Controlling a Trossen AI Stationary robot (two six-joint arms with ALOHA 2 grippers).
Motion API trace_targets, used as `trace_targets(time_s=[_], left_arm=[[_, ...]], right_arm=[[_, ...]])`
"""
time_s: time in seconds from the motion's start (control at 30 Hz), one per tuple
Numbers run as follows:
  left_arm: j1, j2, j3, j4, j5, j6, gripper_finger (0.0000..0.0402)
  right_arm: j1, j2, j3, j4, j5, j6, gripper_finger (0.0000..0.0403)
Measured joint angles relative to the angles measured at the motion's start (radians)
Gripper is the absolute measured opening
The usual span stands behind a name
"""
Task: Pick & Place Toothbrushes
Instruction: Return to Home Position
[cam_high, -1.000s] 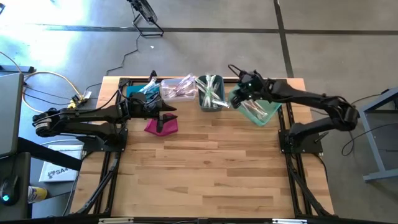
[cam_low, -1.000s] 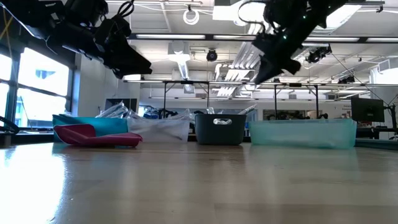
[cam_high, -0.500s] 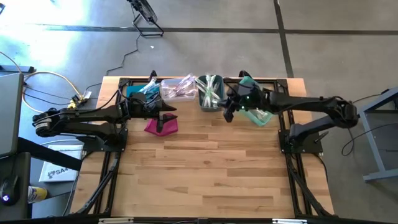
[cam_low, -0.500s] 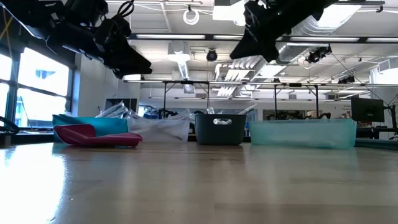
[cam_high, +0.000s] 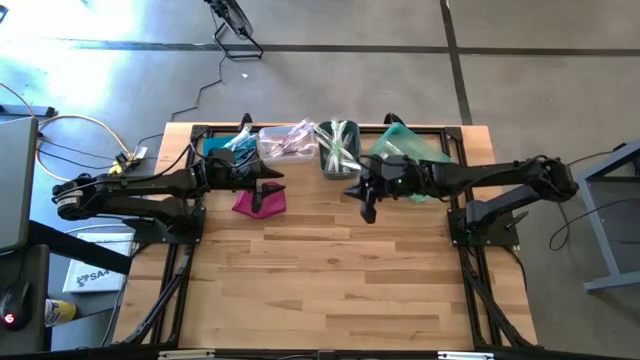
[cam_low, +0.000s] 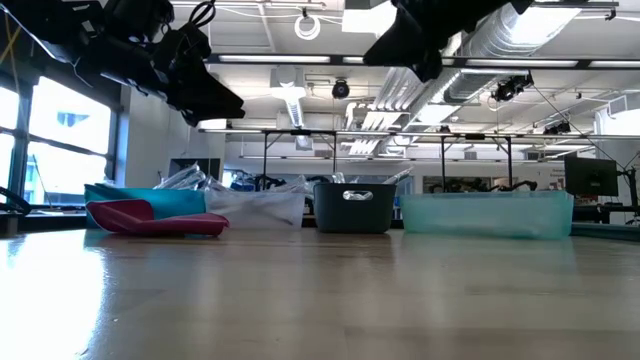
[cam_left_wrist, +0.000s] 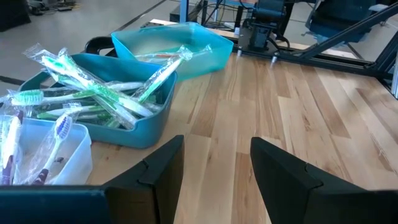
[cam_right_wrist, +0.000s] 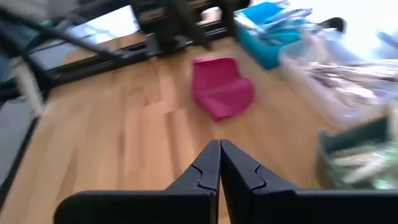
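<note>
Bench (cam_high: 330, 280): bins in row at far edge, grey bin (cam_high: 338, 152) mid-row. Toothbrushes (cam_left_wrist: 93, 99) in grey bin and neighbours. Right hand (cam_high: 366, 208) just before grey bin, pinched shut, empty: draw back high, clear of rims. Left hand (cam_high: 265, 192) well left of grey bin, part open, empty.

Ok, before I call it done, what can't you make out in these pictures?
Blue bin: high view, the left arm covers its near half.
Teal bin: high view, the right arm crosses its near side.
Toothbrushes: high view, too small to count.
Bin contents: low view, walls hide them, as on the grey bin.
Clear bin: left wrist view, cut off by the picture's edge.
</note>
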Motion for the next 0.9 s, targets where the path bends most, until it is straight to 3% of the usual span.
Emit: trace_targets(time_s=[0.2,0.43,0.9], left_arm=[[0.000,0.000,0.000,0.000,0.000,0.003,0.0181],[0.000,0.000,0.000,-0.004,0.000,0.003,0.0181],[0.000,0.000,0.000,-0.008,0.000,0.009,0.0181]], right_arm=[[0.038,0.000,0.000,0.002,-0.107,-0.088,0.0002],[0.055,0.000,0.000,0.018,0.067,-0.099,0.0002],[0.055,0.000,0.000,0.018,0.072,-0.100,0.0002]])
